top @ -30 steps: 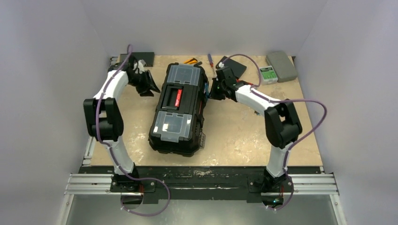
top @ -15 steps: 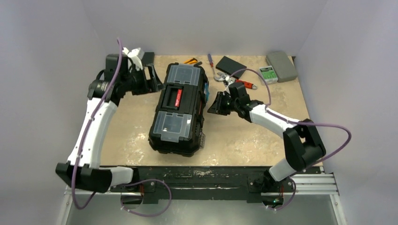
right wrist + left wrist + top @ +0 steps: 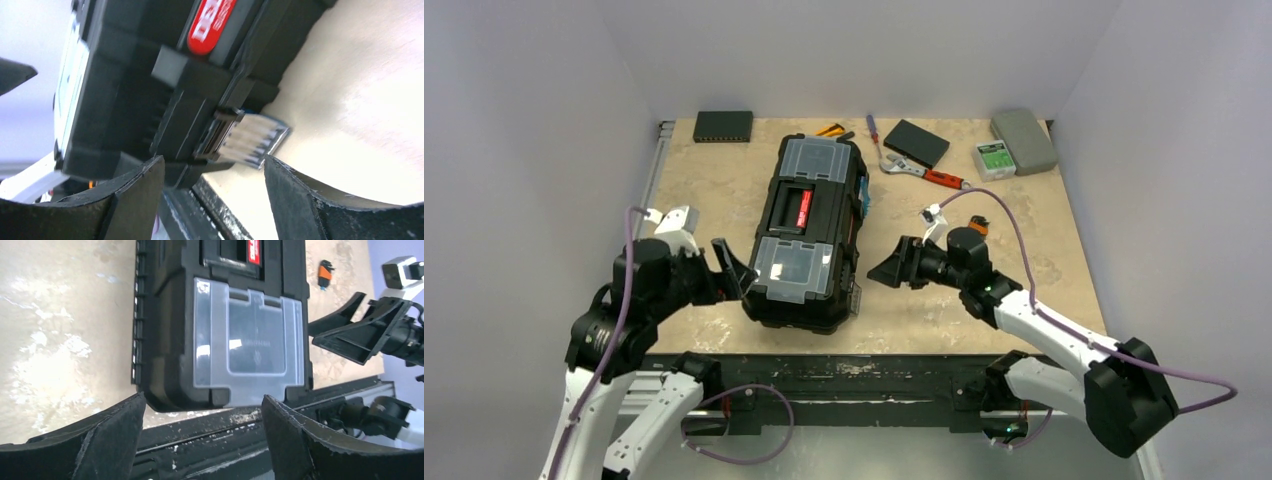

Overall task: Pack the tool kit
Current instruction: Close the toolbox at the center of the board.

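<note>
Black toolbox (image 3: pixel 809 230) closed, wrench (image 3: pixel 921 173), flat box (image 3: pixel 916 143), grey case (image 3: pixel 1024 140) to its right, left gripper (image 3: pixel 736 270), right gripper (image 3: pixel 886 268) flanking, spread wide, empty, contents hidden.

One toolbox (image 3: pixel 809 232), one wrench (image 3: pixel 924 172), one screwdriver (image 3: pixel 873 128).

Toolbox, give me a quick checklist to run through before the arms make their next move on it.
1. Left pincer open, empty: ok.
2. Right pincer open, empty: ok.
3. Toolbox lid down: ok.
4. Near side latch fastened: not ok, it sticks out over the table.
5. All tools packed: not ok, wrench and screwdriver lie on the table to the right of the box.
</note>
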You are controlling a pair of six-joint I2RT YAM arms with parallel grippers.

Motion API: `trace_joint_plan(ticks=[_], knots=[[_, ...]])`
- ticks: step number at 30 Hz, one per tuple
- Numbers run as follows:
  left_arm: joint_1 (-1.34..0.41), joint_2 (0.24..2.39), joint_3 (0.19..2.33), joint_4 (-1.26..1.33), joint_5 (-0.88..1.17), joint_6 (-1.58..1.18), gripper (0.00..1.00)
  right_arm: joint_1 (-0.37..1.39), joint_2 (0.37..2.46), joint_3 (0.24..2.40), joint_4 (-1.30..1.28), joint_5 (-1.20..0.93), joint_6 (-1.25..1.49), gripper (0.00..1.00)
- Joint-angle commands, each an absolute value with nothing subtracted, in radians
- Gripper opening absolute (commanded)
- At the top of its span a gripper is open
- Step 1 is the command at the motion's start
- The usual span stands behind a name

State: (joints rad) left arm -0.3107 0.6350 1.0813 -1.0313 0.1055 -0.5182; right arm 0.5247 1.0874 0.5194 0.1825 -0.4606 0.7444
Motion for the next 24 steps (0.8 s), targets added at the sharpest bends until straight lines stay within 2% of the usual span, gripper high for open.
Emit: trace_joint_plan(ticks=[1,5,9,10,11,14,17,20,24], knots=[[-0.322,0.553,1.005,-1.078,0.228,-0.617,0.81,0.615,1.008,0.478,0.275,-0.506,0.734,0.74],[-0.331,0.486,0.935,-1.121,0.329,-0.649,0.79,0.679,1.009,0.471,0.197,-0.446,0.698,0.77],[-0.334,0.369,0.794,-1.041,0.426,-0.749,0.78,0.681,1.053,0.474,0.172,-0.381,0.665,0.79],[-0.334,0.335,0.760,-1.011,0.440,-0.776,0.77,0.681,1.063,0.486,0.155,-0.349,0.661,0.76],[-0.334,0.300,0.728,-0.987,0.444,-0.796,0.77,0.680,1.079,0.501,0.128,-0.291,0.676,0.68],[-0.334,0.244,0.677,-0.961,0.455,-0.798,0.76,0.661,1.142,0.583,-0.022,-0.151,0.695,0.35],[-0.335,0.229,0.660,-0.954,0.438,-0.777,0.75,0.612,1.243,0.658,-0.046,-0.223,0.665,0.15],[-0.335,0.248,0.645,-0.922,0.439,-0.772,0.76,0.555,1.364,0.731,-0.054,-0.327,0.636,0.04],[-0.344,0.291,0.664,-0.924,0.398,-0.755,0.75,0.516,1.518,0.814,-0.034,-0.465,0.607,0.03]])
